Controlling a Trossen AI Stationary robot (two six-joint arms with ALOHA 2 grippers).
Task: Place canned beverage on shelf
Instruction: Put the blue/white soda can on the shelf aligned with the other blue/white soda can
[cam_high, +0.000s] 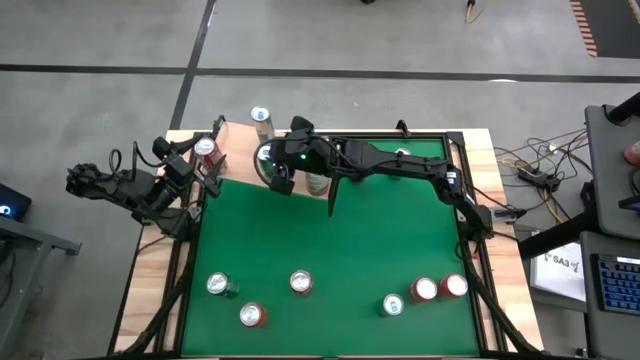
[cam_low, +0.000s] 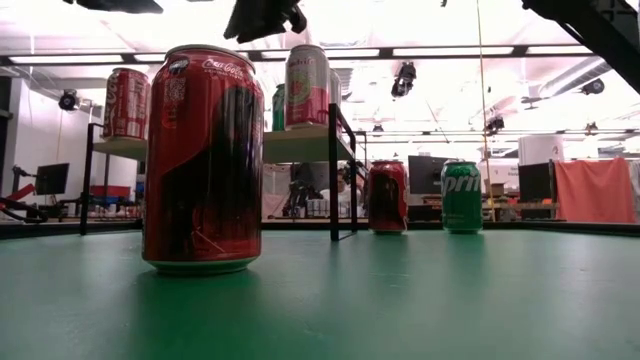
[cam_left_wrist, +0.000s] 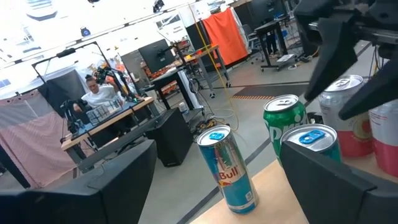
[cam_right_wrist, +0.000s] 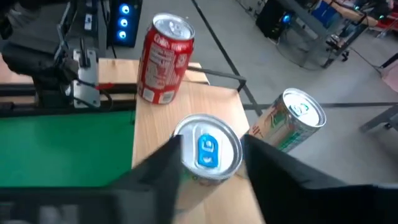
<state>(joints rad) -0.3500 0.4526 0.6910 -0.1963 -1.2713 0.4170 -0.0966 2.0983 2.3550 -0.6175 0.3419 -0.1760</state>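
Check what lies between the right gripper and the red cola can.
Nothing but bare shelf: the right wrist view shows pale wood between the red cola can and the right gripper, which is at a blue-tabbed can.

Coca-Cola on red can (cam_low: 203, 160); Red Bull (partly seen) on slim blue can (cam_left_wrist: 229, 168)
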